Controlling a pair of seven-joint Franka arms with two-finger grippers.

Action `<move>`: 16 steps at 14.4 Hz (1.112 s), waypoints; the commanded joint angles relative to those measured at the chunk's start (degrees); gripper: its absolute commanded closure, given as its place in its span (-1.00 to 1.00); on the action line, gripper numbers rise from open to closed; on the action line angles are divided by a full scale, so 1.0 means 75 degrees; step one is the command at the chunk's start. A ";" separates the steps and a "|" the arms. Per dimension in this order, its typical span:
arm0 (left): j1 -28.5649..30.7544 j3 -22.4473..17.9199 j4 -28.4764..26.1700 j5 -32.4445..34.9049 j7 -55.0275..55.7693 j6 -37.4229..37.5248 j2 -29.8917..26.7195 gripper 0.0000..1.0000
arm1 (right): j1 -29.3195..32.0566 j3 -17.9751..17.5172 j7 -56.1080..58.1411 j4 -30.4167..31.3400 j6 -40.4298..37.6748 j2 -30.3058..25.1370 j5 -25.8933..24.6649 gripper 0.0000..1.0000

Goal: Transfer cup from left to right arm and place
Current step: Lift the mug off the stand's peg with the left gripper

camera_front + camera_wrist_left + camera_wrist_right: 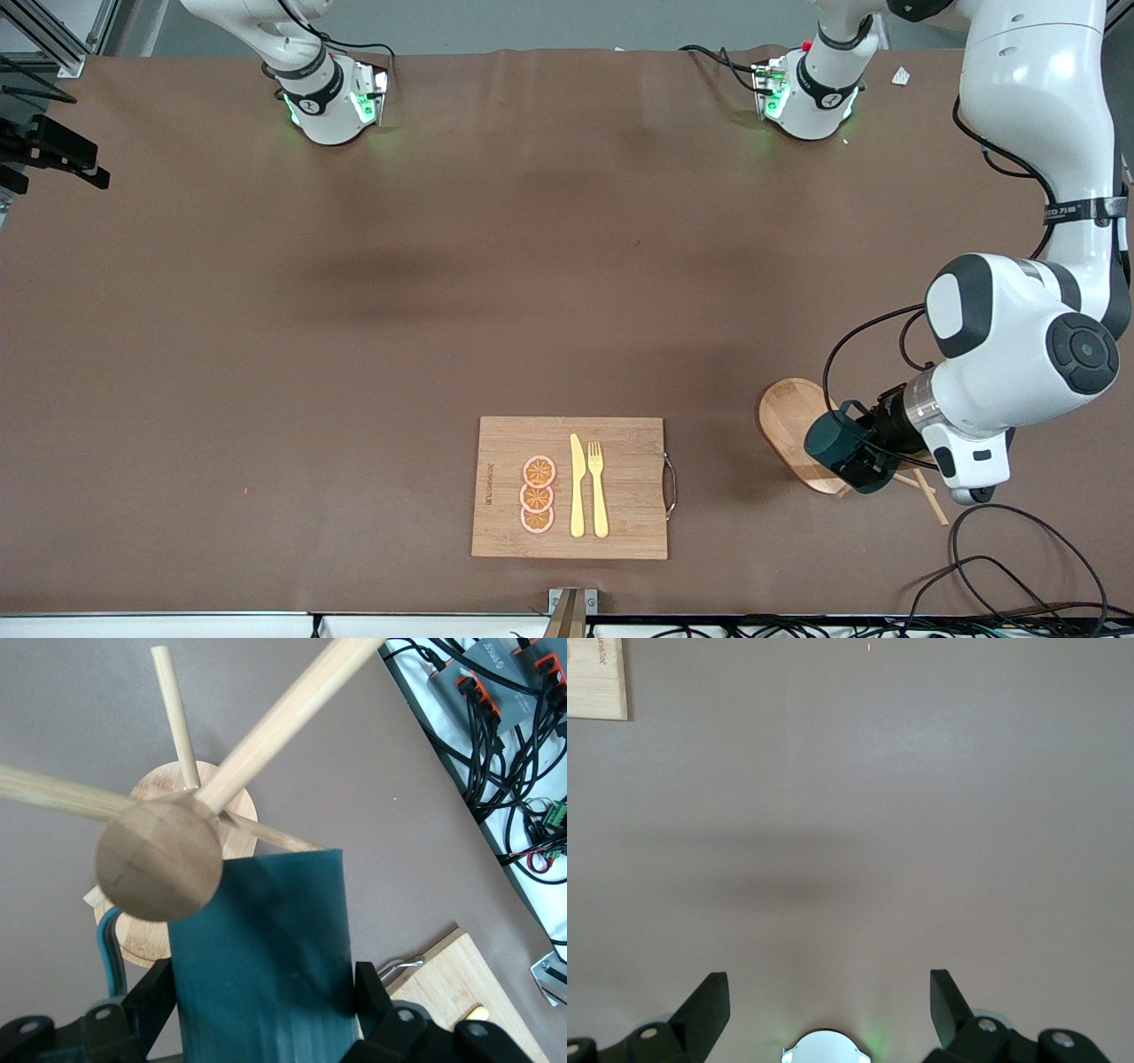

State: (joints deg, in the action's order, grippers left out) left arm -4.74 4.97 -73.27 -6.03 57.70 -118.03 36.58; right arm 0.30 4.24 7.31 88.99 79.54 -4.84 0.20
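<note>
- The cup (831, 440), dark teal, is clamped in the left gripper (855, 456) and held over the wooden rack base (788, 416) at the left arm's end of the surface (354, 310). In the front view it lies on its side, off the surface.
- In the left wrist view the cup (261, 957) shows a smooth, matte teal wall between two black fingers (372, 997), one pressed on each flank. Its handle shows at the cup's left side; its inside cannot be seen.
- The rack is pale wood: a rounded flat base, an upright post with a round knob (159, 858) on top, and slim dowel pegs (175, 713) radiating from the post. The knob sits just beside the cup's edge in the left wrist view; contact cannot be confirmed.
- A rectangular bamboo cutting board (620, 532) with a metal handle (671, 486) lies near the front camera, mid-surface. On it: three orange slices (538, 494) in a row, and beside them a yellow knife (577, 486) and a yellow fork (598, 487), side by side.
- The left arm bends down from its base, with its wrist turned toward the rack.
- The right gripper (828, 1005) hangs over bare brown surface, fingers spread wide with nothing between them; the right arm waits. A board corner (598, 678) shows in its view.
</note>
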 commanded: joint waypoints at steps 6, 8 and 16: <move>-0.0012 0.0005 0.0113 -0.0133 0.0146 0.0197 -0.0026 -0.29 | 0.0100 -0.0085 0.0010 0.0100 -0.0047 -0.0174 -0.0038 -1.00; 0.0000 0.0040 0.0113 -0.0122 0.0240 0.0373 -0.0130 -0.28 | 0.0112 -0.0085 0.0010 0.0100 -0.0047 -0.0174 -0.0038 -1.00; -0.0187 0.0110 0.0113 -0.0110 0.0649 0.0725 -0.0389 -0.24 | 0.0100 -0.0097 0.0010 0.0100 -0.0047 -0.0174 -0.0038 -1.00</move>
State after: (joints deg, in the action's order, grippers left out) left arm -5.44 5.60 -72.35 -6.06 60.98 -113.75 34.72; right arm 0.30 4.24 7.31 88.99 79.51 -4.84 0.20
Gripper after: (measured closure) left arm 0.150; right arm 0.000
